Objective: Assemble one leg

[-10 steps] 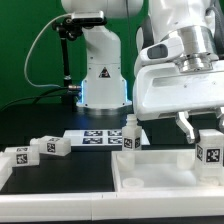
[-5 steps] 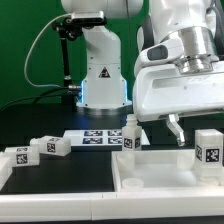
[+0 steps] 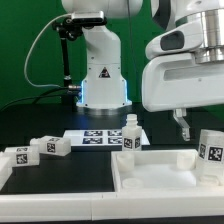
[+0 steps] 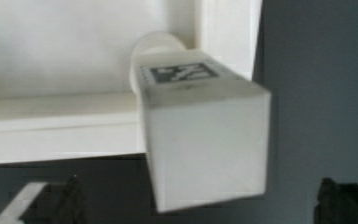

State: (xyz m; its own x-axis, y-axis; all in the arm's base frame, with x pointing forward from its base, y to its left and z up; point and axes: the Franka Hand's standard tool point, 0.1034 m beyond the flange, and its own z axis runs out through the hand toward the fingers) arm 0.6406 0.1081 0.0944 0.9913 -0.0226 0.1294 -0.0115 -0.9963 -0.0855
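Note:
A white leg (image 3: 210,151) with a square tag stands upright at the corner of the white tray-like square top (image 3: 150,176), at the exterior view's right. My gripper (image 3: 190,124) hangs just above it, open and empty. In the wrist view the same leg (image 4: 202,135) sits below and between my two dark fingertips (image 4: 41,203), clear of both; my gripper (image 4: 194,208) holds nothing. A second leg (image 3: 128,135) stands upright at the top's far corner. Two more legs (image 3: 20,157) (image 3: 52,147) lie on the black table at the exterior view's left.
The marker board (image 3: 100,138) lies flat behind the square top. The robot's white base (image 3: 102,80) stands at the back with cables to its left. The square top's rim (image 4: 220,30) shows behind the leg in the wrist view.
My gripper has opened above the right-hand leg, which stays standing on the square top. Nothing else moved.

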